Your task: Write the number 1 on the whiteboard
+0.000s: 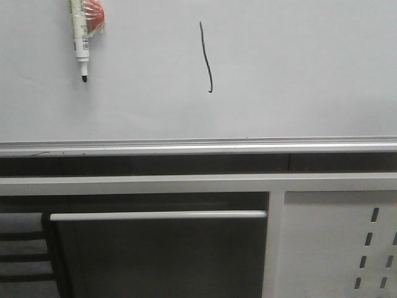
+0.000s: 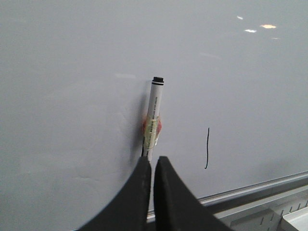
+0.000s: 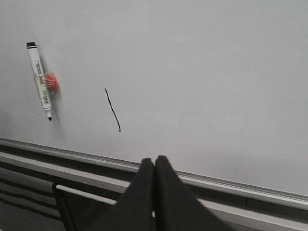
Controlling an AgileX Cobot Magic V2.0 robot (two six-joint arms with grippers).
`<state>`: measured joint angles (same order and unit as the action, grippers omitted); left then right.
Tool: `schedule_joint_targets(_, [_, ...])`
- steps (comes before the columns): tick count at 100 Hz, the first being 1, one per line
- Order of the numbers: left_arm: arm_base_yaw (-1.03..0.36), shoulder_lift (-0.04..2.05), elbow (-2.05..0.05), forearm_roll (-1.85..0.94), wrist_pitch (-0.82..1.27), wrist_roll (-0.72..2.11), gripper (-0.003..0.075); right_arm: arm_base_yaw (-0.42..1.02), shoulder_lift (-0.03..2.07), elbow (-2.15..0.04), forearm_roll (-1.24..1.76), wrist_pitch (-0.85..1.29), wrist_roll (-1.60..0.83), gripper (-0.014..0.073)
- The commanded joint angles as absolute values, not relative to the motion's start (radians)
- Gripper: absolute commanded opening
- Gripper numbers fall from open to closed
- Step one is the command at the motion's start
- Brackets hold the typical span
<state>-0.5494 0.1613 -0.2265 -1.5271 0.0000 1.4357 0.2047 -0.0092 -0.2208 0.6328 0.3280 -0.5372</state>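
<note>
The whiteboard (image 1: pixel 298 68) fills the upper front view, with its silver rail (image 1: pixel 198 146) along the lower edge. The number 1 (image 1: pixel 206 57) is a thin black wavy stroke with a small hook at its lower end, also in the left wrist view (image 2: pixel 207 148) and the right wrist view (image 3: pixel 113 110). A white marker pen (image 1: pixel 79 37) with a black tip hangs on the board at upper left, beside a red lump (image 1: pixel 94 12). My left gripper (image 2: pixel 152 159) is shut, its tips just before the marker (image 2: pixel 155 108). My right gripper (image 3: pixel 154 159) is shut and empty, in front of the rail.
Below the board run a dark gap and a white ledge (image 1: pixel 198 184). A white bar (image 1: pixel 158 215) crosses a dark opening at lower left. A white metal panel with slotted holes (image 1: pixel 338 248) stands at lower right. Neither arm shows in the front view.
</note>
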Motion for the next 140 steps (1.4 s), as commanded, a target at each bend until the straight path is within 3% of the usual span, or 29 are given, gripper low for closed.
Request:
schedule_joint_targets(1, [-0.548, 0.17, -0.254, -1.537, 0.01, 1.431, -0.002, 0.198, -0.018, -0.245, 0.648, 0.269, -0.542, -0.0065])
schedule_joint_targets(51, [-0.548, 0.17, -0.254, -1.535, 0.01, 1.431, -0.002, 0.198, -0.018, -0.245, 0.648, 0.269, -0.542, -0.0065])
schedule_joint_targets(60, [-0.545, 0.17, -0.254, -1.431, 0.008, 1.413, -0.002, 0.198, -0.018, -0.245, 0.648, 0.269, -0.542, -0.0065])
schedule_joint_targets(78, [-0.448, 0.172, -0.226, -0.745, -0.051, 0.731, -0.002, 0.198, -0.018, -0.245, 0.648, 0.269, -0.542, -0.0065])
schedule_joint_targets(93, [-0.296, 0.157, -0.195, -0.279, 0.042, 0.254, -0.002, 0.198, -0.018, -0.245, 0.648, 0.269, -0.542, -0.0065])
schedule_joint_targets(111, [-0.174, 0.051, -0.097, -0.194, 0.035, 0.146, -0.002, 0.198, -0.018, -0.245, 0.648, 0.269, -0.542, -0.0065])
schedule_joint_targets(140, [-0.135, -0.028, 0.044, -0.162, -0.017, 0.082, -0.002, 0.198, -0.018, -0.245, 0.648, 0.269, -0.542, -0.0065])
